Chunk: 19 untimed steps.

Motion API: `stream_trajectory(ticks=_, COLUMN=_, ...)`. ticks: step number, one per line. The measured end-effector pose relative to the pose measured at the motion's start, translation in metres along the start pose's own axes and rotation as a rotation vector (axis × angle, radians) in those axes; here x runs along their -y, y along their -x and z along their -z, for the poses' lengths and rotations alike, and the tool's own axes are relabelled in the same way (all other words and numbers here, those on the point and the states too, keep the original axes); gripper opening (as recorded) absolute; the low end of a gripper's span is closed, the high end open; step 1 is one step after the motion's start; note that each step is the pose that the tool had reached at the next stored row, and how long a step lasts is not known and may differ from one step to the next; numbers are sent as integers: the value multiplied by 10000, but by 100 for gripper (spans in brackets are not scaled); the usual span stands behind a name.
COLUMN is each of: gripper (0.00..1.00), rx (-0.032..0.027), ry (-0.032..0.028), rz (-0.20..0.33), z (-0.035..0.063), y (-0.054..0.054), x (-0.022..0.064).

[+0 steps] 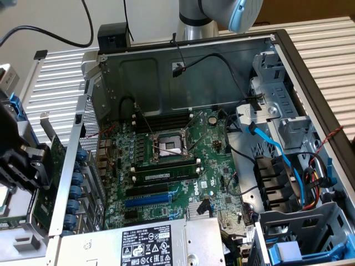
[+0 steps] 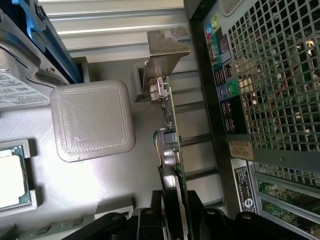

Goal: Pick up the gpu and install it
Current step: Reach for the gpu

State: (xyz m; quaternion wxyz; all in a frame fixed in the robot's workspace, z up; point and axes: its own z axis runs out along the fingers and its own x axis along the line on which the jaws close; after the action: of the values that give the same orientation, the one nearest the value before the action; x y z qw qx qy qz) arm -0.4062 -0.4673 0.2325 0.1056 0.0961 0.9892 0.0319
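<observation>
Exterior view, starting at its left: the black gripper (image 1: 34, 166) sits outside the open computer case (image 1: 280, 41), low beside the case's perforated rear wall (image 1: 77, 160). The gpu (image 1: 49, 185) stands on edge just beside that wall, still outside the case, green board showing and its silver bracket (image 1: 46, 125) pointing up. Farther to the exterior view's right, the large green motherboard (image 1: 216, 160) lies on the case floor, with a metal processor socket (image 1: 169, 145) near its middle and a dark memory stick (image 1: 166, 175) just below the socket. A labelled power supply (image 1: 147, 246) sits at the near edge. Blue cables (image 1: 277, 152) run through the drive bay at the exterior view's far right. On the wrist view, the gripper's black fingers (image 2: 155, 217) flank the gpu (image 2: 173, 135) edge-on, the jaws drawn in against both faces and pinching it. A bare processor chip (image 2: 12, 175) and a translucent square pad (image 2: 92, 120) lie near the card.
</observation>
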Motion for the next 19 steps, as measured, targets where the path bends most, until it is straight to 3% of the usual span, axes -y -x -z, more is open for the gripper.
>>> stream_trajectory(ticks=8, gripper=30, rx=-1, ry=6, rz=-2, z=-4, y=4, x=16)
stream_trajectory(ticks=11, gripper=30, rx=-11, ry=35, rz=-8, z=8, y=16, x=19)
stream_trajectory(ticks=17, gripper=30, rx=-38, ry=192, rz=-43, z=49, y=31, x=29)
stream_trajectory(ticks=19, gripper=30, rx=-54, ry=272, rz=-61, z=64, y=37, x=42)
